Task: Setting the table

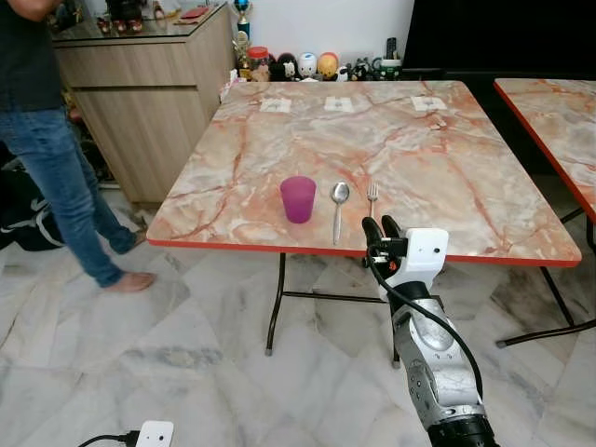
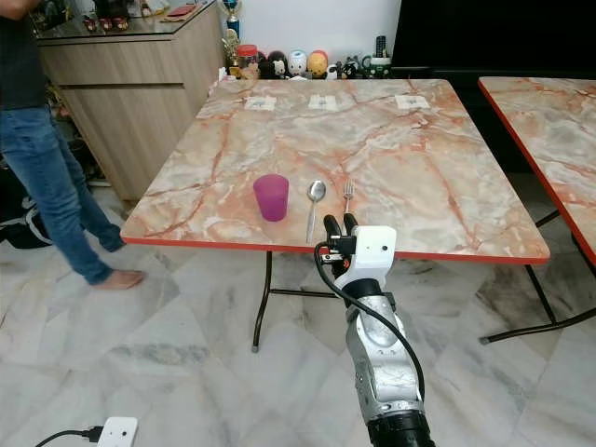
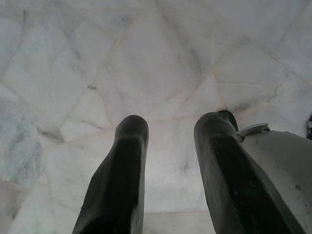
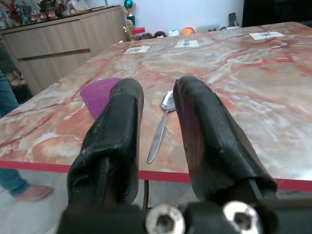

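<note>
A purple cup (image 1: 298,198), translucent and tapering toward its base, is seen standing upright near the front edge of the tabletop (image 1: 447,149), which is patterned in pink-orange marble with a red rim. Just beside the cup, a silver spoon (image 1: 339,209) is laid with its bowl pointing away from the robot, and a silver fork (image 1: 372,198) is laid beside the spoon, tines likewise pointing away. Three small white cards (image 1: 339,104) are spaced along the far edge. The right end effector (image 1: 382,228) is held just in front of the near edge, higher than the fork and spoon, with its two black fingers (image 4: 117,131) spread apart and nothing between them. The left end effector (image 3: 168,170) is pointed at the pale marble floor (image 3: 146,58), its fingers also spread and empty. A person (image 1: 51,140) in jeans is seen standing barefoot beside a wooden cabinet (image 1: 149,93).
</note>
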Controlling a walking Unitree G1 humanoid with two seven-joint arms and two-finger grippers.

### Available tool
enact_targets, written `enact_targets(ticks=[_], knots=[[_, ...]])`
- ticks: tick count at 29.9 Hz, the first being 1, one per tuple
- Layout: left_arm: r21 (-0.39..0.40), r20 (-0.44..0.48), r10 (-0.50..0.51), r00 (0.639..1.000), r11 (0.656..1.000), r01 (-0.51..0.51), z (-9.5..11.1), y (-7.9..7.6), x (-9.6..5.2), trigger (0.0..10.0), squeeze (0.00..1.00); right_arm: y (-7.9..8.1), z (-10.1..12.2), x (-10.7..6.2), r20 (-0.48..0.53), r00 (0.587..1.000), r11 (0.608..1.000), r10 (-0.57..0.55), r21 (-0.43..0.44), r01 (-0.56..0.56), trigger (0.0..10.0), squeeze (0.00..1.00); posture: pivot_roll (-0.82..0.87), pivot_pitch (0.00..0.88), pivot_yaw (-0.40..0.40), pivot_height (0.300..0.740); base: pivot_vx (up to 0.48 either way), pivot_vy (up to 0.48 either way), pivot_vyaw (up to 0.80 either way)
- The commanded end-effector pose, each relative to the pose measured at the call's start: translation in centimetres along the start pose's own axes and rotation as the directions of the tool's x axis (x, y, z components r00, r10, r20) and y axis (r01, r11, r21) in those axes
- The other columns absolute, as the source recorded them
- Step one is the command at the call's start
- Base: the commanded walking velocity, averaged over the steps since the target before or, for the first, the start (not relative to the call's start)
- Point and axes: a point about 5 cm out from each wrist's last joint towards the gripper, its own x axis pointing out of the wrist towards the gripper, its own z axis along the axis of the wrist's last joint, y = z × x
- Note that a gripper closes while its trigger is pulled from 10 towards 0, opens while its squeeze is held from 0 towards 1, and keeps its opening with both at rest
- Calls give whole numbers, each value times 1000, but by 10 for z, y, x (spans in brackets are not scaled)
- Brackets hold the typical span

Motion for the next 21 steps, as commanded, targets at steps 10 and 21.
enact_targets(ticks=[10, 21], knots=[[-9, -21, 0, 1000, 1000, 0, -5, -1, -1, 10000, 0, 0, 3, 0, 16, 1000, 1000, -6, 0, 6, 10000, 0, -111, 0, 41, 740, 235, 0, 0], [-10, -24, -2, 1000, 1000, 2, -7, -1, -1, 10000, 0, -3, -1, 0, -4, 999, 999, -32, 5, 32, 10000, 0, -114, 0, 42, 740, 273, 0, 0]])
